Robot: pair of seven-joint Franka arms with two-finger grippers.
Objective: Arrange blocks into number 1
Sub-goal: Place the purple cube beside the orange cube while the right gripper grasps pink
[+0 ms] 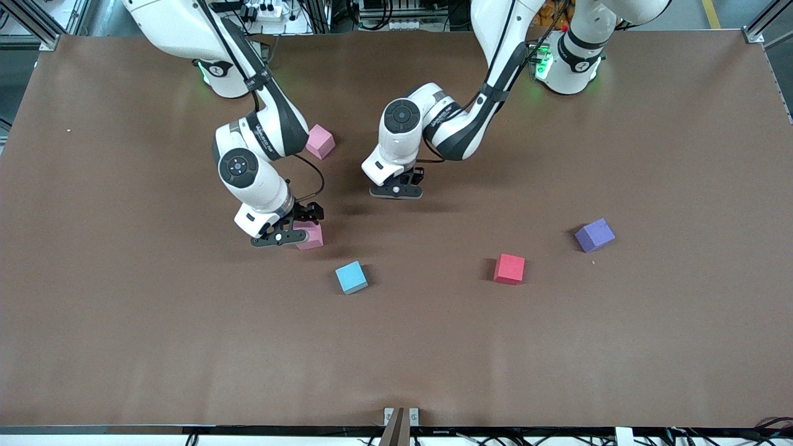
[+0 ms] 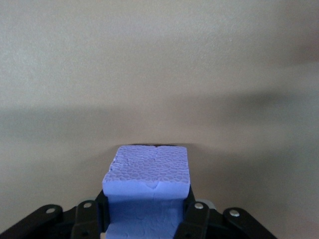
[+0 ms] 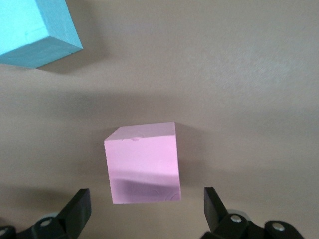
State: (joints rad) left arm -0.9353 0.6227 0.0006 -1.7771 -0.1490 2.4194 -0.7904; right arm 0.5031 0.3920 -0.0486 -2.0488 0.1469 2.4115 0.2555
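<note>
My left gripper is low over the middle of the table, shut on a purple block; its hand hides that block in the front view. My right gripper stands open above a pink block on the table. In the right wrist view the pink block sits beyond the spread fingers, untouched. A light blue block lies nearer the front camera. A red block and a second purple block lie toward the left arm's end. A second pink block lies by the right arm's forearm.
The brown table reaches to its front edge, where a small metal bracket sits. Both arms' bases and cables stand along the table's robot edge. The light blue block shows at a corner of the right wrist view.
</note>
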